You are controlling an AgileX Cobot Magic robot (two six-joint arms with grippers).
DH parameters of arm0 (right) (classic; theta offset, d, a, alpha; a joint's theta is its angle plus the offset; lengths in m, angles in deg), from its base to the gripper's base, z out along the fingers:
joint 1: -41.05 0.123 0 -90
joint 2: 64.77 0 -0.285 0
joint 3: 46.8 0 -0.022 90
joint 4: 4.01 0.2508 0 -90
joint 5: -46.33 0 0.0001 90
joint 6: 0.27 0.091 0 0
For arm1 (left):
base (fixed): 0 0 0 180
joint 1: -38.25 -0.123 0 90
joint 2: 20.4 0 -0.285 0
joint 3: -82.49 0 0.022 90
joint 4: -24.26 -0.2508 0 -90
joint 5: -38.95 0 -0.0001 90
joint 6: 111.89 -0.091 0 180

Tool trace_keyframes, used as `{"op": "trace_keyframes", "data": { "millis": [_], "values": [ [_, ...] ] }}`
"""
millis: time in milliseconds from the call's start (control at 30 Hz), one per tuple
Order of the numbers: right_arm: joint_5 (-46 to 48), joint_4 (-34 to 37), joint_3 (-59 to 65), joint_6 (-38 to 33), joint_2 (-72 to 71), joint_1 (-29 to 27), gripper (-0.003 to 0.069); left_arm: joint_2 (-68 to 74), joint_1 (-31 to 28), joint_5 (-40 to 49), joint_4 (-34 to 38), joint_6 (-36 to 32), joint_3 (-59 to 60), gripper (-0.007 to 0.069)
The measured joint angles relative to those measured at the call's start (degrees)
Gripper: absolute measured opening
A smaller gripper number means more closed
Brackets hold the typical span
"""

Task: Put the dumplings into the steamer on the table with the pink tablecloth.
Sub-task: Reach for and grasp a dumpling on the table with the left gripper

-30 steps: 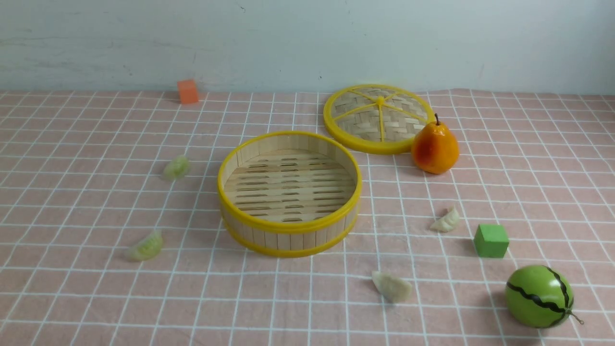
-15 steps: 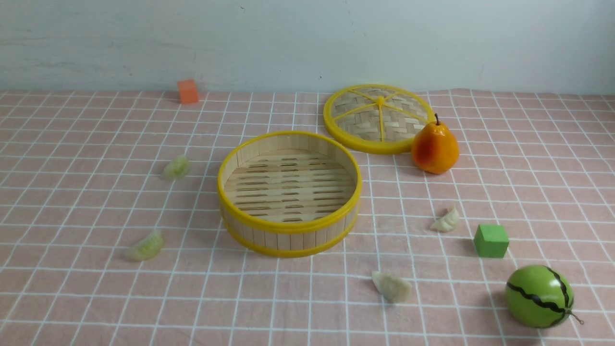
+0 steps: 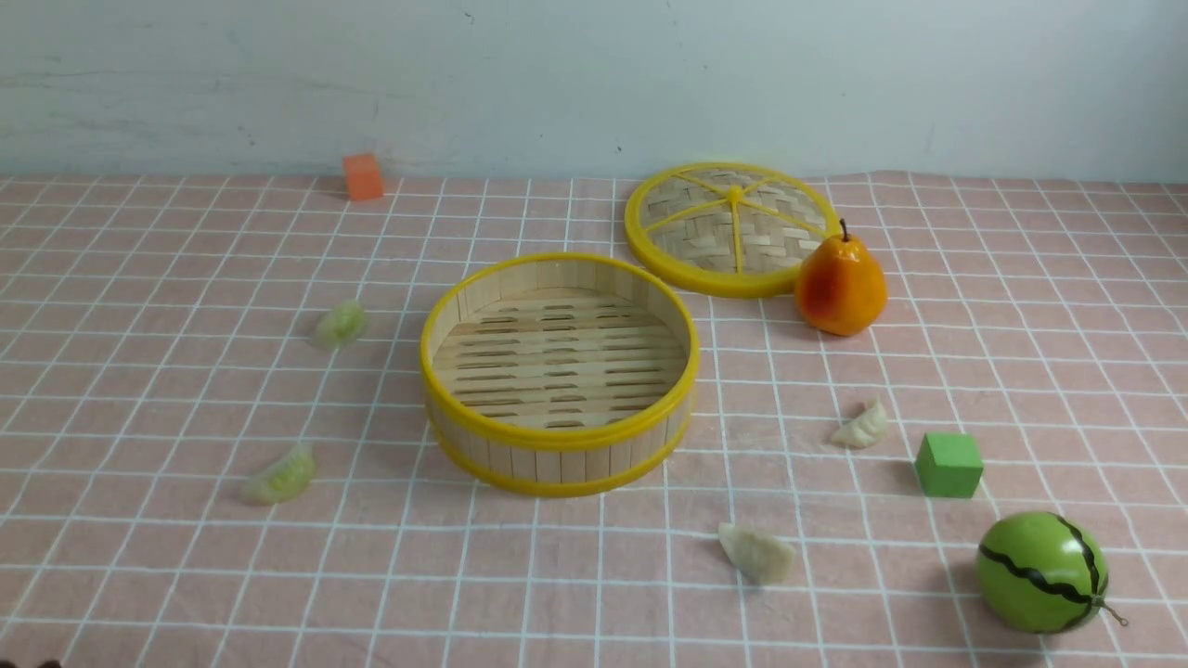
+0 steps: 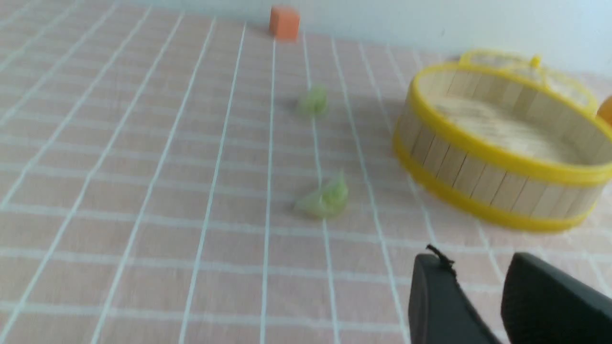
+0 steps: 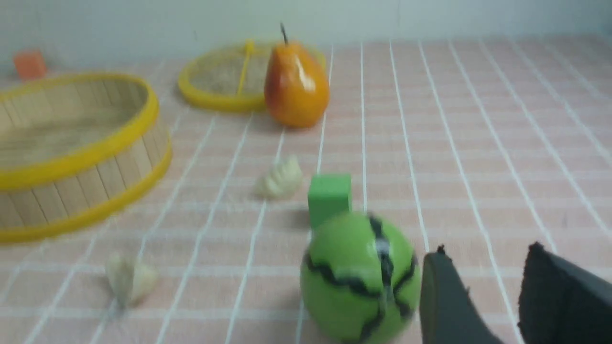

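Four small pleated dumplings (image 3: 278,476): scattered on pink gridded tablecloth (image 3: 139,371) around empty round bamboo steamer (image 3: 557,436). Our left gripper (image 4: 473,262) and right gripper (image 5: 487,253): jaws parted, empty. Risk, we judge: right gripper bumps neighbouring striped green watermelon ball (image 5: 358,277).

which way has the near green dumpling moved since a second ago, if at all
No, it has not moved. The near green dumpling lies just as far left of the steamer as before.
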Motion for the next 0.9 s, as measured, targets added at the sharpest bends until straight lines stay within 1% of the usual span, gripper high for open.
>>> {"op": "trace_keyframes", "data": {
  "millis": [67,100,133,167,200,233,267,300,333,400,467,500,533,567,633,667,700,733,767,833,867,900],
  "values": [
    [-6.52,0.0,0.0,0.07,0.0,0.0,0.024,0.0,0.0,-5.18,-0.06,-0.36,0.0,0.0209],
    [-11.64,0.06,0.0,0.59,0.0,0.0,0.024,0.0,0.0,-7.94,-0.19,-0.91,0.0,0.021],
    [-12.36,0.06,0.0,0.67,0.0,0.0,0.024,0.0,0.0,-8.7,-0.19,-0.92,0.0,0.021],
    [-15.18,0.06,0.0,0.98,0.0,0.0,0.024,0.0,0.0,-10.2,-0.23,-1.08,0.0,0.0211],
    [-19.99,0.06,0.0,2.03,0.0,0.0,0.024,0.0,0.0,-12.2,-0.23,-1.16,0.0,0.0213],
    [-20.67,0.06,0.0,2.28,0.0,0.0,0.024,0.0,0.0,-12.82,-0.23,-1.22,0.0,0.0213],
    [-26.04,0.17,0.0,4.55,0.0,0.0,0.024,0.0,0.0,-15.34,-0.18,-1.3,0.0,0.0216],
    [-28.22,0.23,0.0,5.98,0.0,0.0,0.024,0.0,0.0,-17.04,-0.02,-1.04,0.0,0.0216],
    [-28.22,0.23,0.0,5.98,0.0,0.0,0.024,0.0,0.0,-17.39,-0.02,-0.67,0.0,0.0216],
    [-31.41,0.23,0.0,9.96,0.0,0.0,0.024,0.0,0.0,-22.69,1.65,3.81,0.0,0.0217],
    [-31.67,0.23,0.0,10.99,0.0,0.0,0.0236,0.0,0.0,-24.9,2.17,5.94,0.0,0.0217],
    [-31.87,0.23,-0.08,12.11,0.0,0.0,0.0215,0.0,0.0,-29.44,2.74,9.47,0.0,0.0215],
    [-31.71,0.23,-0.5,12.55,0.0,0.0,0.0198,0.0,0.0,-31.0,2.75,11.1,-0.17,0.0208],
    [-31.64,0.23,-0.8,12.6,0.14,0.0,0.0193,0.0,0.0,-31.34,2.75,11.31,-0.42,0.0202],
    [-30.29,0.23,-4.46,12.52,2.05,0.0,0.0095,0.0,0.0,-29.13,2.39,12.93,-4.36,0.013],
    [-28.86,0.02,-7.18,11.87,4.21,0.0,0.0038,0.75,0.0,-26.09,2.34,13.08,-7.9,0.0073],
    [-28.86,0.02,-7.66,11.87,4.21,0.0,0.003,0.94,0.0,-25.52,2.34,13.08,-8.59,0.0062],
    [-26.45,-0.35,-11.27,10.79,7.04,0.0,-0.0006,3.32,0.0,-21.0,2.05,12.84,-13.58,0.0],
    [-24.51,-0.85,-14.01,10.05,9.39,0.0,-0.0013,5.76,0.0,-17.84,1.65,12.29,-17.17,-0.0014],
    [-19.37,-2.21,-19.51,8.44,14.59,0.0,-0.0012,11.6,0.0,-12.63,1.65,10.77,-23.4,-0.0014],
    [-18.79,-2.38,-20.56,8.29,15.7,0.0,-0.0011,12.85,0.0,-11.9,1.65,10.57,-23.92,-0.0014],
    [-12.86,-4.15,-24.42,6.83,20.15,0.0,-0.0006,17.42,0.0,-10.03,1.65,9.23,-27.2,-0.0014]
  ]
}}
